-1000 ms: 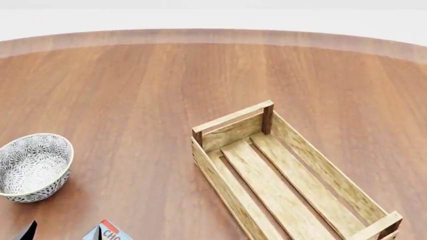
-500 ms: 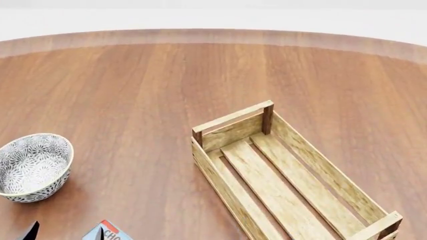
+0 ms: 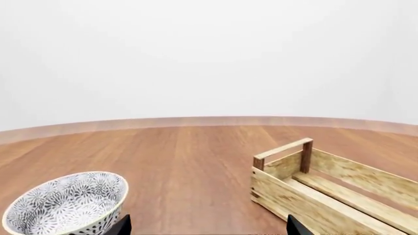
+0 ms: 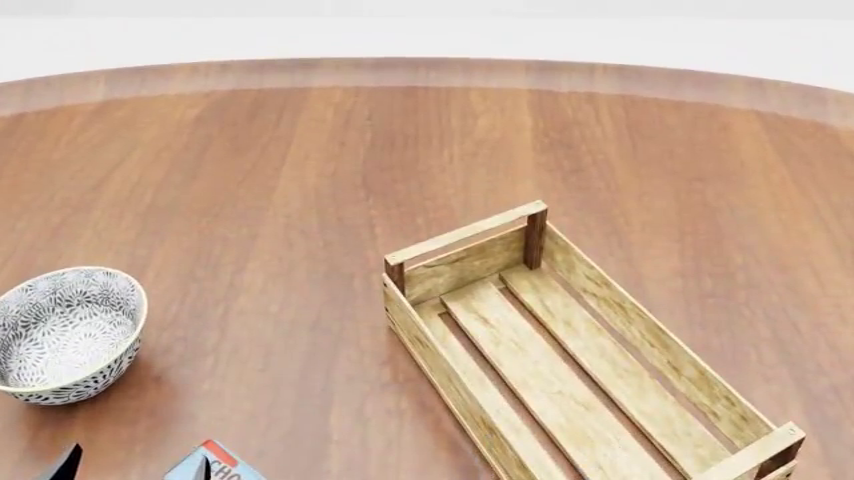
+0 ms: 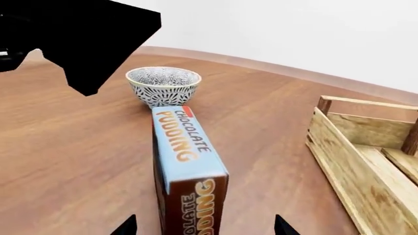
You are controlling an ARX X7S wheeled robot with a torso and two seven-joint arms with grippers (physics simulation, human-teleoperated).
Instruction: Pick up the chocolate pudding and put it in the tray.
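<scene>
Big round brown wood table (image 4: pixel 267 180), one pale slatted wooden tray (image 4: pixel 574 350), empty. One white-grey patterned bowl (image 4: pixel 60 335). One blue-topped chocolate pudding carton (image 5: pixel 186 171) sits on the table, long axis pointing at the bowl. Both grippers spread open: right gripper (image 5: pixel 203 225) straddles it, left gripper (image 3: pixel 205 226) empty. The pudding has not moved in head view.

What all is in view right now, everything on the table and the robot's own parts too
Table: one, reddish-brown wood, under everything.
Tray: one, pale wood slats, right of centre, nothing inside.
Bowl: one, white-grey patterned, left side.
Chocolate pudding: one, light blue top, brown sides, near edge between bowl and tray.
Left gripper: black fingertips apart, aimed between bowl and tray.
Right gripper: black fingertips apart, either side of the pudding's near end, contact not visible.
</scene>
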